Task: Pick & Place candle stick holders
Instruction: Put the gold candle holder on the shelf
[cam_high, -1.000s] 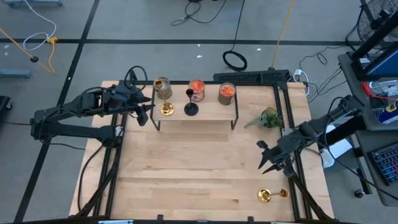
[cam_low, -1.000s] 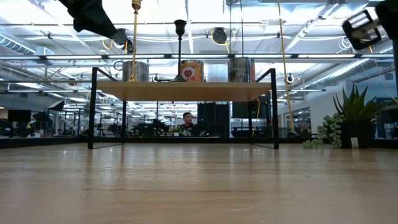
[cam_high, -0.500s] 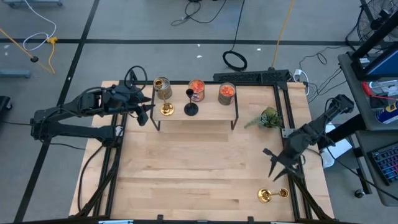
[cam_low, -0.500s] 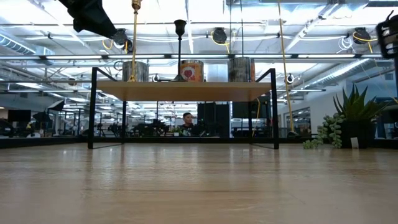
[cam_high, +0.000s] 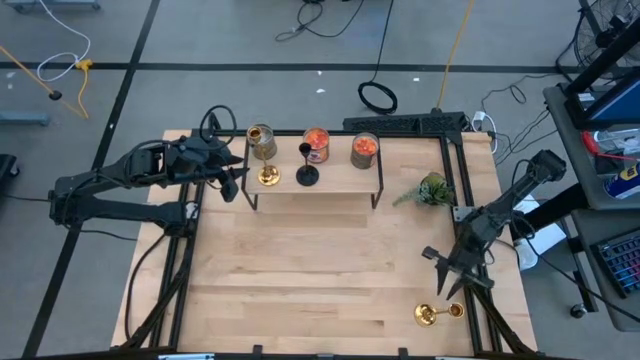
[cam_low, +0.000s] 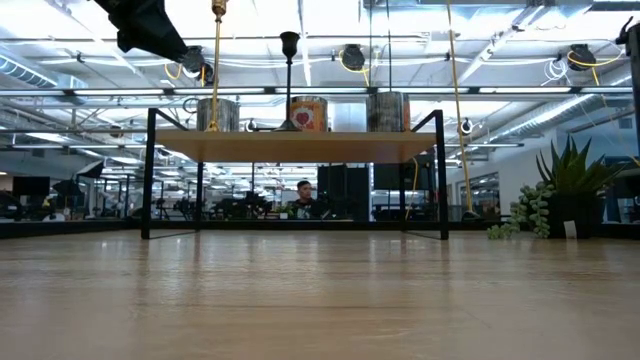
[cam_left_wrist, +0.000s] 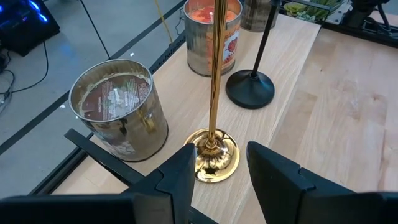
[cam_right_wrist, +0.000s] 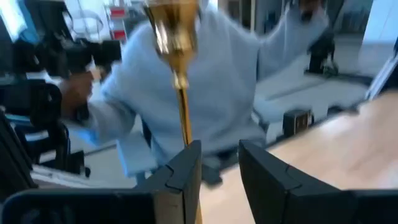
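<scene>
Wooden shelf (cam_high: 340, 178) already carried one gold holder (cam_high: 268, 176) and the black holder (cam_high: 307, 176); the left gripper (cam_high: 232, 181) waited spread beside it, while, well away, the right gripper (cam_high: 448, 284), spread, hovered beside the remaining gold holder (cam_high: 428, 314)

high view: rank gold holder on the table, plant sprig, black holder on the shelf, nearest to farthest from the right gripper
From the right gripper, jaws open:
1. Gold holder on the table: just beyond the gripper, near the table's front right corner.
2. Plant sprig: farther back along the right edge.
3. Black holder: farthest, upright on the shelf at the back, between a gold holder and an orange jar.
</scene>
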